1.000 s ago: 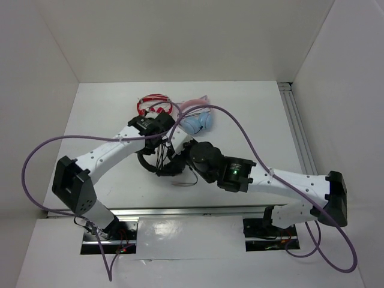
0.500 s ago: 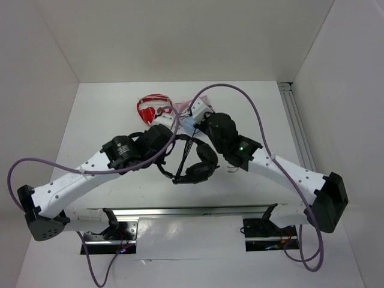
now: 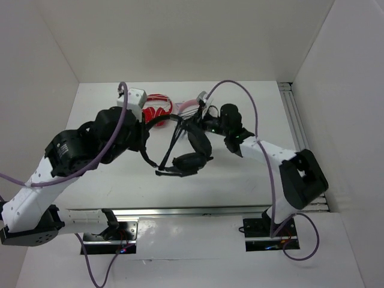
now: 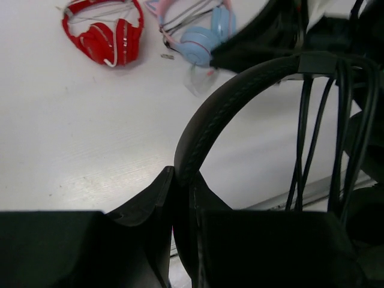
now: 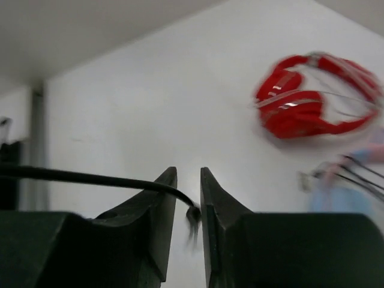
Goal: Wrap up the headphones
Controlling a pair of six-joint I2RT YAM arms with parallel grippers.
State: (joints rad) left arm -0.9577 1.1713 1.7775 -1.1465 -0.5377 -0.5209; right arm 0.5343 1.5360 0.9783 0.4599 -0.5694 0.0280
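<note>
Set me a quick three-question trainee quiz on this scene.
1. True or false: the left fingers hold the black headphones by an earcup.
2. What runs between the right fingers? A) a black cable B) a headband C) nothing
3. What colour is the pair lying beside the light-blue headphones?
Key: 1 false, by the headband; 2 A; 3 red headphones.

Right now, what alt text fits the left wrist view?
The left gripper is shut on the padded headband of the black headphones, cable strands hanging at right. Red headphones and light-blue headphones lie on the white table behind.
</note>
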